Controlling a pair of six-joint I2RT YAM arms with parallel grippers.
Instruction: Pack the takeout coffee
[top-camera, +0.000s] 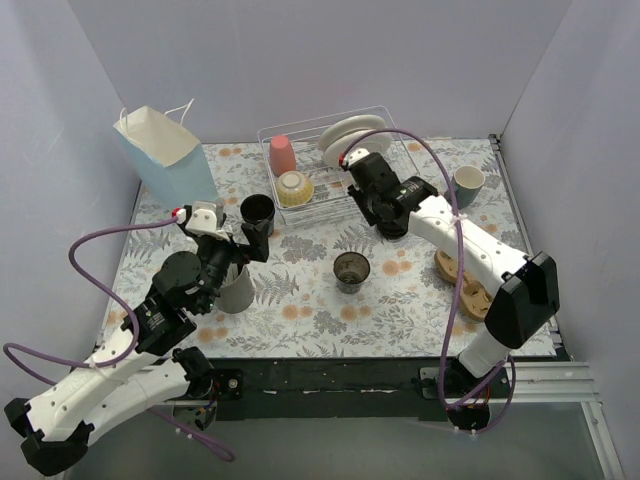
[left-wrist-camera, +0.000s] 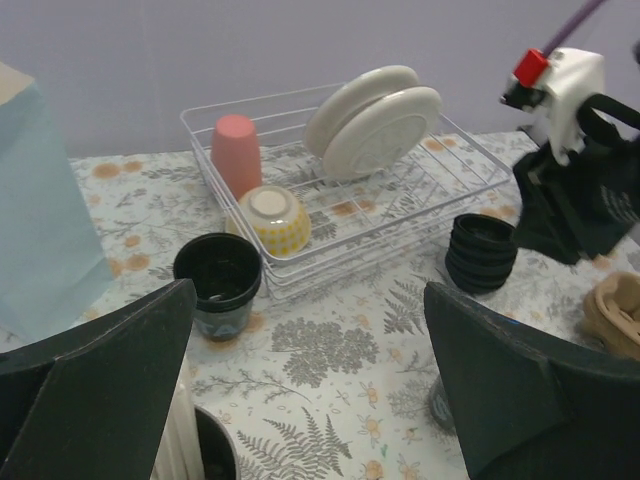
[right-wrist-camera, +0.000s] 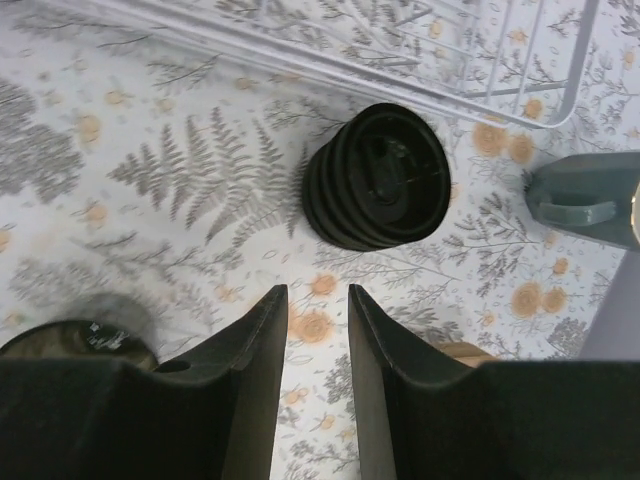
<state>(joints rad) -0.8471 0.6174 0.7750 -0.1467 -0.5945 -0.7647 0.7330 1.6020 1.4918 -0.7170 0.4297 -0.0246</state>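
Right fingers (right-wrist-camera: 250, 380) barely parted, empty, above stacked black lids (right-wrist-camera: 375, 190) beside the dish rack (left-wrist-camera: 400, 190). Left fingers (left-wrist-camera: 110, 370) spread wide, empty; we see an open black cup (left-wrist-camera: 218, 280) just beyond.

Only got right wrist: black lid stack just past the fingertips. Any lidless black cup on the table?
Observer: Yes, one lidless black cup, beside the dish rack's near-left corner.
Operator: Left arm?
Observer: Left gripper is wide open, empty, just short of that cup.
Operator: Bag?
Observer: Blue paper bag stands upright, mouth open, left of the rack.
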